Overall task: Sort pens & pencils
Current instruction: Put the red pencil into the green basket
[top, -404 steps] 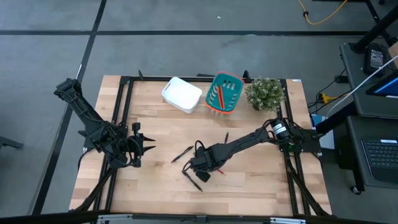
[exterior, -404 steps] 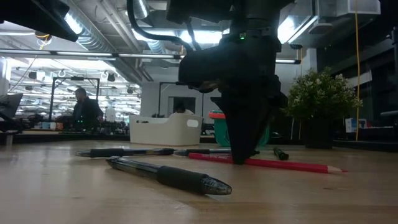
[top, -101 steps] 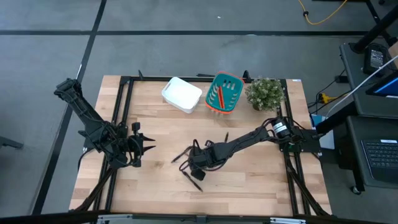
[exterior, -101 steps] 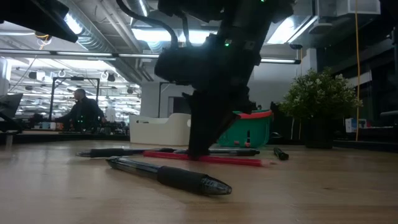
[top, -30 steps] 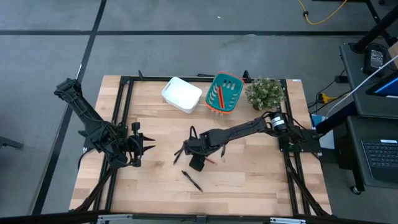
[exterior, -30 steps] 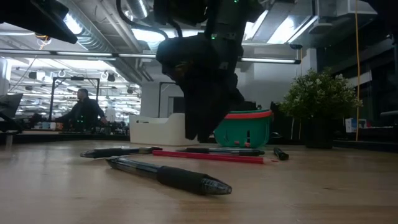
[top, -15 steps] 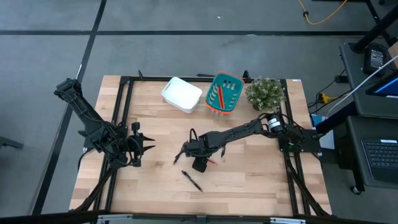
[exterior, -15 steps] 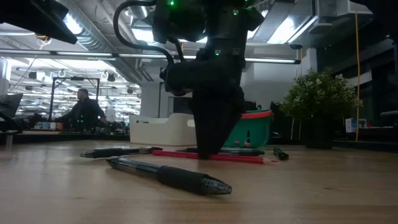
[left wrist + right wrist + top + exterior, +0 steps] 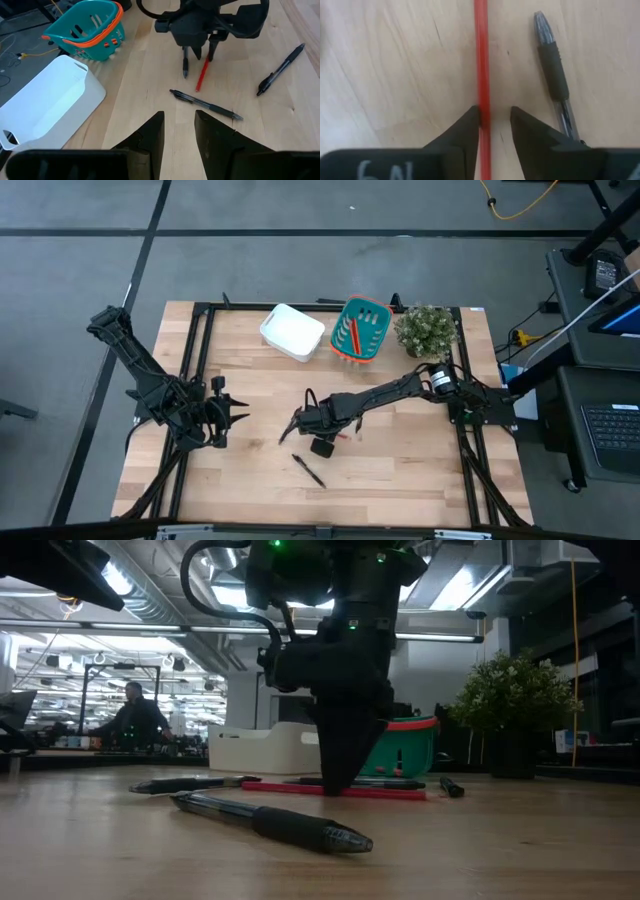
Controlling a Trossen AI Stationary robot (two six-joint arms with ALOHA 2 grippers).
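A red pencil [image 9: 385, 793] lies flat on the table's middle. My right gripper [image 9: 495, 117] points down over it, open, one finger on each side of its shaft. Black pens lie around it: one right beside the pencil [image 9: 552, 75], one toward the left [image 9: 185, 783], one nearer the front [image 9: 308, 470], and a short one at the right [image 9: 450, 786]. More red pencils [image 9: 353, 333] stand in the teal basket [image 9: 374, 320]. My left gripper [image 9: 179, 125] waits open over the table's left side. My right gripper comes from above, fingers pointing down and set across the red pencil near its middle. One finger [image 9: 467, 127] lies against the side of the shaft [image 9: 481, 95]. The other finger [image 9: 520, 125] stands a small gap away. The pencil lies flat on the table.
A white bin [image 9: 293, 332] and the teal basket stand at the far edge, with a potted plant [image 9: 426, 330] to their right. A black frame [image 9: 200, 360] borders the tabletop. Bare wood lies along the near edge.
My right gripper has come down from a little above the table until its fingertips reach the tabletop around the red pencil. The pencil has shifted, and the pens have roughly kept their places.
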